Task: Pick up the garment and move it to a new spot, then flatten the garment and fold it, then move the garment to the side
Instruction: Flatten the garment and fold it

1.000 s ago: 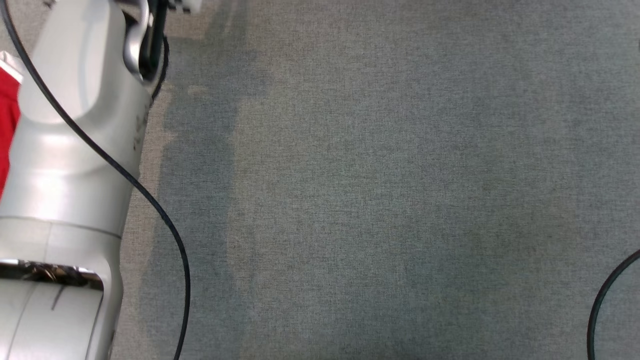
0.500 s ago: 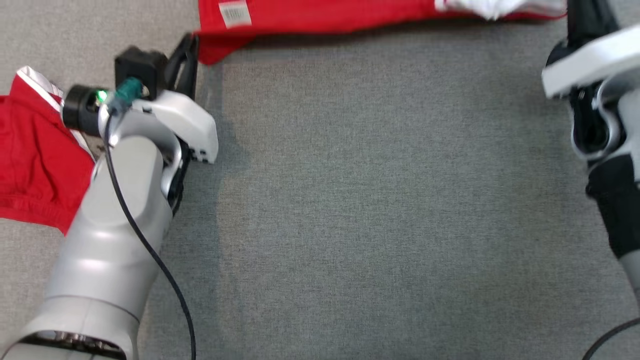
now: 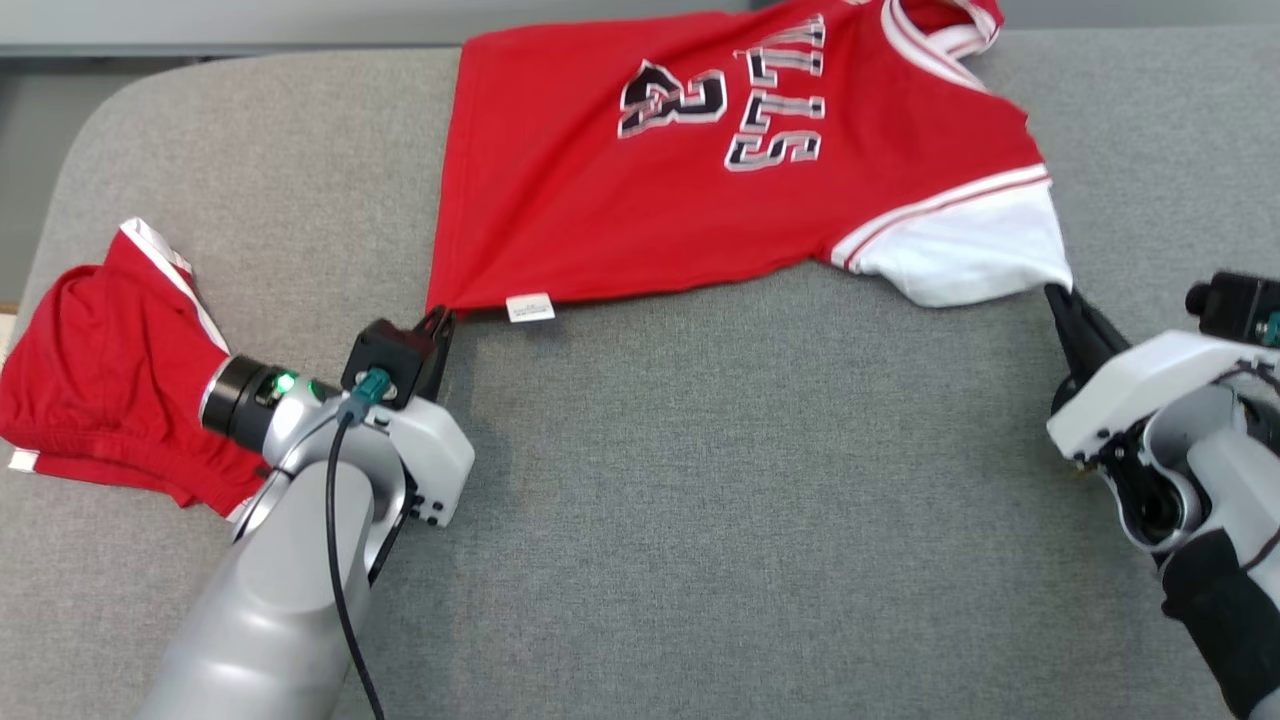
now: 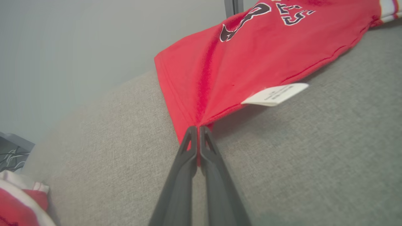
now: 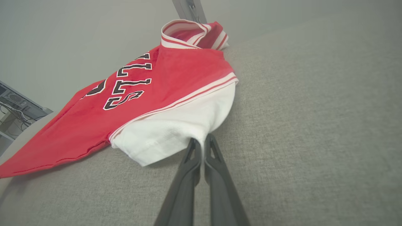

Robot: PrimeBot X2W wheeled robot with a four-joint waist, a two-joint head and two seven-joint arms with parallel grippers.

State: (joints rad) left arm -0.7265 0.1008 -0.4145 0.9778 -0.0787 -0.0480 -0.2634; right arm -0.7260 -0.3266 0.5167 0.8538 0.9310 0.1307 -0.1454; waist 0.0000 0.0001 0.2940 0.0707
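Observation:
The garment (image 3: 720, 170) is a red jersey with black-and-white lettering and white sleeves, spread across the far middle of the grey cushion. My left gripper (image 3: 440, 318) is shut on its red hem corner; the left wrist view shows that corner of the garment (image 4: 204, 81) pinched between the closed tips of the left gripper (image 4: 198, 128), with a white label (image 4: 274, 94) beside it. My right gripper (image 3: 1055, 293) is shut on the edge of the white sleeve (image 3: 965, 255); the right wrist view shows the closed right gripper (image 5: 202, 138) meeting the sleeve (image 5: 176, 128).
A second red garment with white trim (image 3: 110, 370) lies bunched at the left, behind my left forearm. The grey cushion (image 3: 750, 520) stretches wide and bare between my arms. Its rounded far-left corner (image 3: 90, 110) drops off to the floor.
The head camera has tilted up, bringing the whole jersey and both grippers into the picture. Both grippers stay shut on the jersey.

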